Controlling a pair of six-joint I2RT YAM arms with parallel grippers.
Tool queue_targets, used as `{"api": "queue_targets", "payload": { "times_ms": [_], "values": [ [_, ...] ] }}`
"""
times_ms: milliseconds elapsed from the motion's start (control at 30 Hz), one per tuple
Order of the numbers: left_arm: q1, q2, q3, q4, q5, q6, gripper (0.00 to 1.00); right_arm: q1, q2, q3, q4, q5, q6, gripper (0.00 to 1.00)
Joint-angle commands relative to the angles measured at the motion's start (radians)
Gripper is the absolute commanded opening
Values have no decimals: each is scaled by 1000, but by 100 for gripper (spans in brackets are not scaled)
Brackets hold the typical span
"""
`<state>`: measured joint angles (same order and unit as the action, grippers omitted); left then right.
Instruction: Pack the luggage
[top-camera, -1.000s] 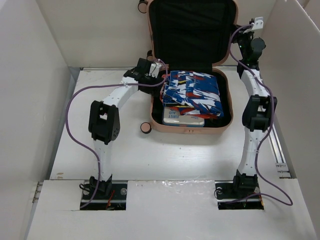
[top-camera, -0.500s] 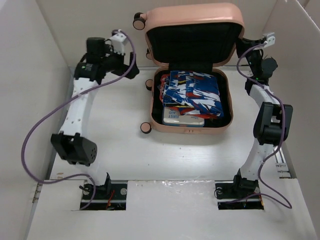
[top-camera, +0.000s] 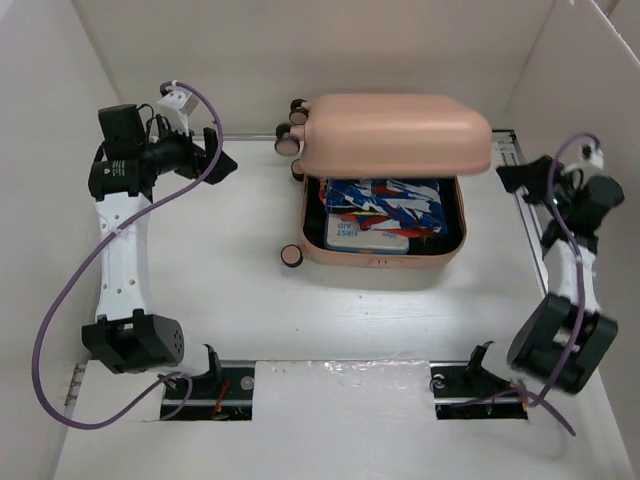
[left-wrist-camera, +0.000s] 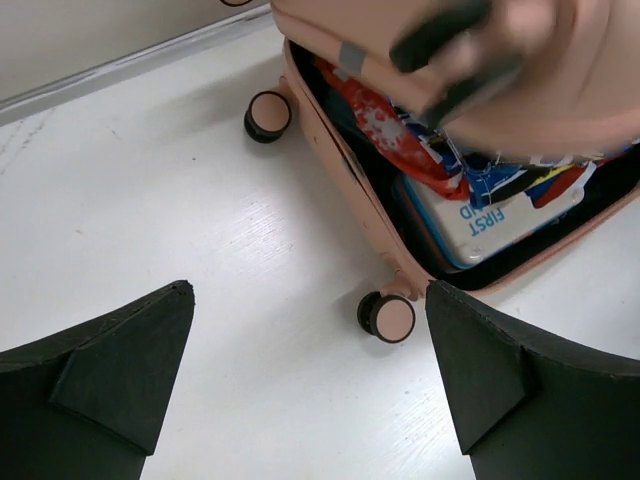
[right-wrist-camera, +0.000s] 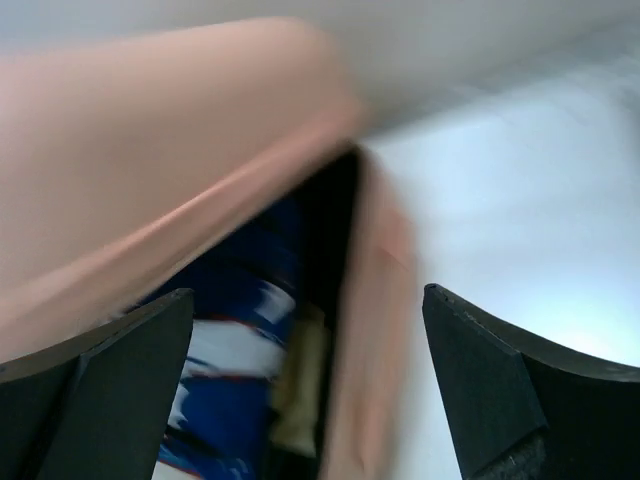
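Observation:
The peach-pink luggage lies at the table's back centre, its lid hanging part-way down over the base and blurred in both wrist views. Inside lie a blue, red and white patterned cloth and a white first aid box. My left gripper is open and empty, well left of the luggage, looking at its front wheel. To the luggage's right my right gripper is open, with nothing held, facing the gap between lid and base wall.
White walls enclose the table on the left, back and right. A metal rail runs along the right edge beside the right arm. The luggage's wheels stick out on its left side.
The lid has dropped from upright to part-way over the base. The right gripper has opened and let go. Both arms have swung outward, away from the luggage.

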<state>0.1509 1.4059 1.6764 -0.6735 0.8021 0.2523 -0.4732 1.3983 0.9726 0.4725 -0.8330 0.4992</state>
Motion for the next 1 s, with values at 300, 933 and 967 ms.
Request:
{"api": "queue_targets", "payload": {
  "times_ms": [300, 933, 967],
  "values": [
    [-109, 214, 144, -291, 30, 599, 100, -30, -534, -86, -839, 686, -299, 100],
    [-599, 237, -206, -168, -363, 702, 100, 381, -424, -99, -1120, 804, -363, 100],
    [-617, 237, -207, -128, -395, 687, 100, 381, -424, -115, -1120, 804, -363, 100]
  ]
}}
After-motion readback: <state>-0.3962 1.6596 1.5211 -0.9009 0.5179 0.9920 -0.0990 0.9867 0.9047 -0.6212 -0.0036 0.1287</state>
